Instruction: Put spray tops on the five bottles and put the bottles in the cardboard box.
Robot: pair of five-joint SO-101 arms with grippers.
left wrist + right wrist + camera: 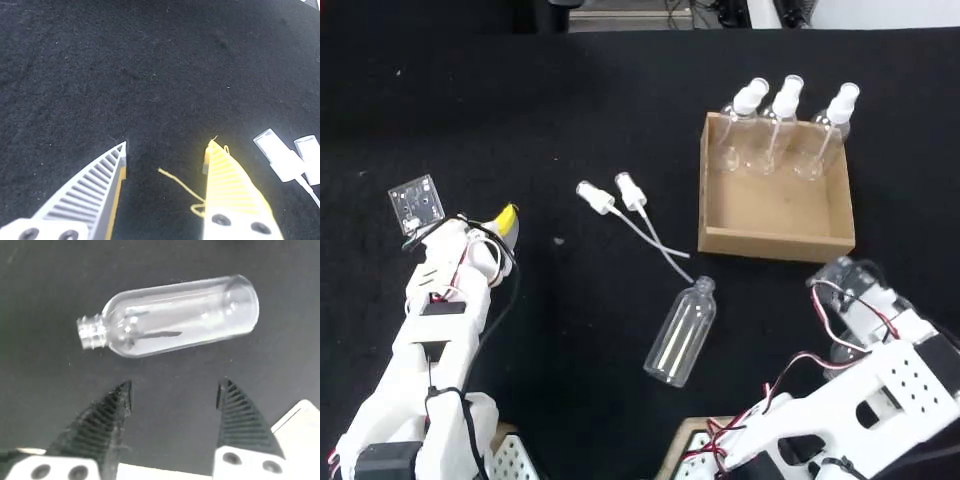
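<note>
Black table [570,90]: task a little past halfway

Left claw [167,145] hangs low over bare cloth at the left of the high view, its jaws apart and empty, a loose yellow thread [180,186] trailing off the yellow finger. Just beyond it, toward the centre, two spray tops [595,197] lie side by side, unattached, their thin tubes running toward the lower right. Right claw [176,384], at the lower right of the high view, gapes empty too; a clear bottle [175,320] with a bare neck lies on its side just ahead of its fingertips. Whether that is the capless bottle [682,330] lying at lower centre of the high view, or a fifth one, I cannot tell.

Farther out, at upper right, the cardboard box [775,243] holds three topped bottles [778,125] upright along its far wall, so three look finished. By my reckoning two tops remain to fit and two bottles to box, though I can make out only one for certain.

No labels on the bottles, no print legible on the box. A small square card [417,203] by the left arm carries marks too small to read
</note>
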